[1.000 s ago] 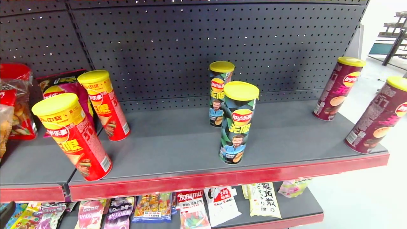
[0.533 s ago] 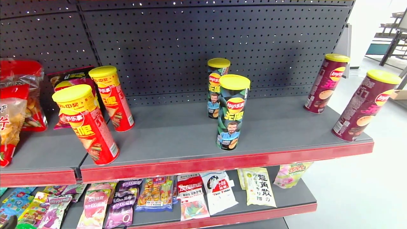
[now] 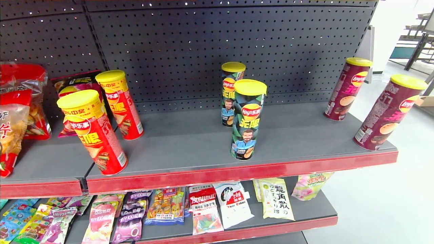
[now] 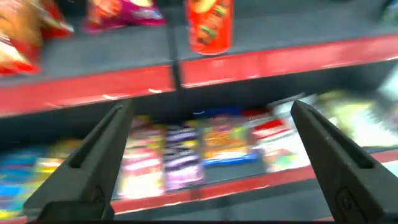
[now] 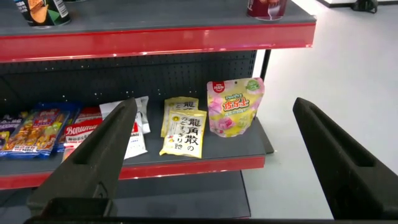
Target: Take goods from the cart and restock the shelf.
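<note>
Green chip can (image 3: pixel 248 120) stands upright on the shelf (image 3: pixel 190 145), yellow lid (image 3: pixel 250 87) upward.

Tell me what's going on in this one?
Nothing is held right now. The left pincer and right pincer are both open and empty, facing the lower shelf, where snack bags lie. On the upper shelf stand paired chip cans: red cans, green cans, maroon cans.
</note>
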{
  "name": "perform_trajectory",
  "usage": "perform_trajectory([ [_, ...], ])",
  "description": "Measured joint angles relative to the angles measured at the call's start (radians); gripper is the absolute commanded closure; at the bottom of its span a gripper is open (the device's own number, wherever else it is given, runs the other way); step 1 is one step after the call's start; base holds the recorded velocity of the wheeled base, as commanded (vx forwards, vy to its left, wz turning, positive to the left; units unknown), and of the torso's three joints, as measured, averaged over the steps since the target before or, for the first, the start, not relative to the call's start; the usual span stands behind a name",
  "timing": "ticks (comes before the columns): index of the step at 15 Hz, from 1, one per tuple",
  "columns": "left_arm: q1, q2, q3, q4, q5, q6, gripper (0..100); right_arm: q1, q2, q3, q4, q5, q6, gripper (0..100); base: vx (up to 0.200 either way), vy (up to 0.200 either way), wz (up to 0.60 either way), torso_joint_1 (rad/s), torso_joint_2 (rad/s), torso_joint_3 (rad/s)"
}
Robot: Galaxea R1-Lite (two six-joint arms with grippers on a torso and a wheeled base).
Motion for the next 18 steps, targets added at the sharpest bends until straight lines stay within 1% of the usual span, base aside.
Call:
perform_trajectory([
  [1, 0.003, -0.017, 0.034, -0.024, -0.015, -0.055, 0, 0.0, 0.0, 0.0, 0.0, 0.0, 0.0, 0, 0.0, 0.0, 0.0, 0.0, 0.0, 0.0],
  [2, 0.004, -0.029, 0.051, -0.036, -0.017, -0.063, 0, 0.0, 0.0, 0.0, 0.0, 0.0, 0.0, 0, 0.0, 0.0, 0.0, 0.0, 0.0, 0.0],
  [6, 0.006, -0.049, 0.068, -0.039, -0.02, -0.057, 0, 0.0, 0.0, -0.001, 0.0, 0.002, -0.009, 0, 0.0, 0.0, 0.0, 0.0, 0.0, 0.0],
  [7, 0.006, -0.049, 0.068, -0.039, -0.02, -0.057, 0, 0.0, 0.0, -0.002, 0.0, 0.019, -0.014, 0, 0.0, 0.0, 0.0, 0.0, 0.0, 0.0],
  [9, 0.006, -0.05, 0.068, -0.04, -0.02, -0.057, 0, 0.004, 0.023, -0.064, -0.003, 0.063, -0.014, 0, 0.0, 0.0, 0.0, 0.0, 0.0, 0.0],
  [10, 0.006, -0.05, 0.068, -0.04, -0.021, -0.057, 0, 0.009, 0.065, -0.127, -0.003, 0.081, -0.01, 0, 0.0, 0.0, 0.0, 0.0, 0.0, 0.0],
  [13, 0.006, -0.051, 0.069, -0.039, -0.021, -0.057, 0, 0.041, 0.256, -0.329, -0.009, 0.174, -0.038, 0, 0.0, 0.0, 0.0, 0.0, 0.0, 0.0],
  [16, 0.006, -0.051, 0.069, -0.04, -0.02, -0.057, 0, 0.076, 0.505, -0.424, -0.041, 0.229, -0.084, 0, 0.0, 0.0, 0.0, 0.0, 0.0, 0.0],
  [18, 0.006, -0.051, 0.069, -0.039, -0.021, -0.057, 0, 0.126, 0.686, -0.461, -0.097, 0.246, -0.102, 0, 0.0, 0.0, 0.0, 0.0, 0.0, 0.0],
])
